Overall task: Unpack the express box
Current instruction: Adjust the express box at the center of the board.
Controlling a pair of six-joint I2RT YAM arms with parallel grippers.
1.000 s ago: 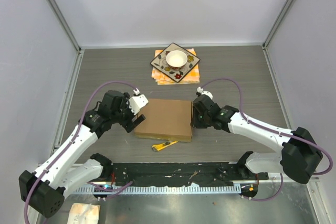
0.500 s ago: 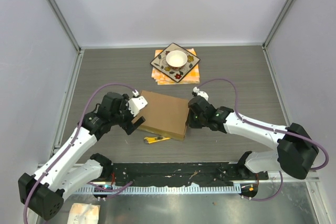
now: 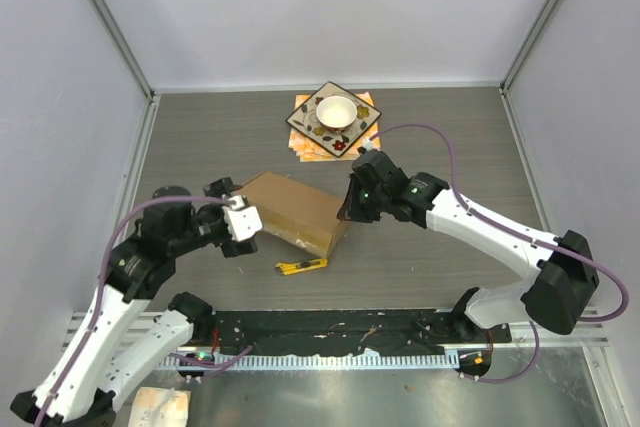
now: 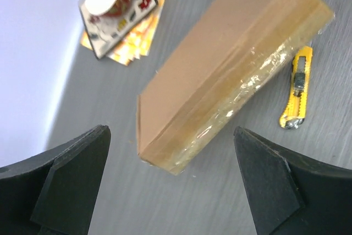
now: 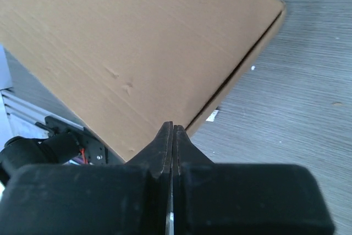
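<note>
Brown cardboard express box [image 3: 292, 211], plain-faced with glossy clear tape along one long side, held askew over the middle of the grey table [image 3: 450, 147], yellow utility knife [image 3: 301, 267] just beside its near edge. Left gripper [image 4: 169, 133] spread wide apart, pointed at the box's left end without touching it; right gripper [image 5: 172, 127] pinched fully together, tip at the box's right edge. Farther back, flower-patterned square plate [image 3: 352, 137] carrying a white bowl [image 3: 335, 111], any lettering too small to read.

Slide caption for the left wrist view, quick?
Open left gripper faces the taped express box, yellow utility knife beside it.
</note>
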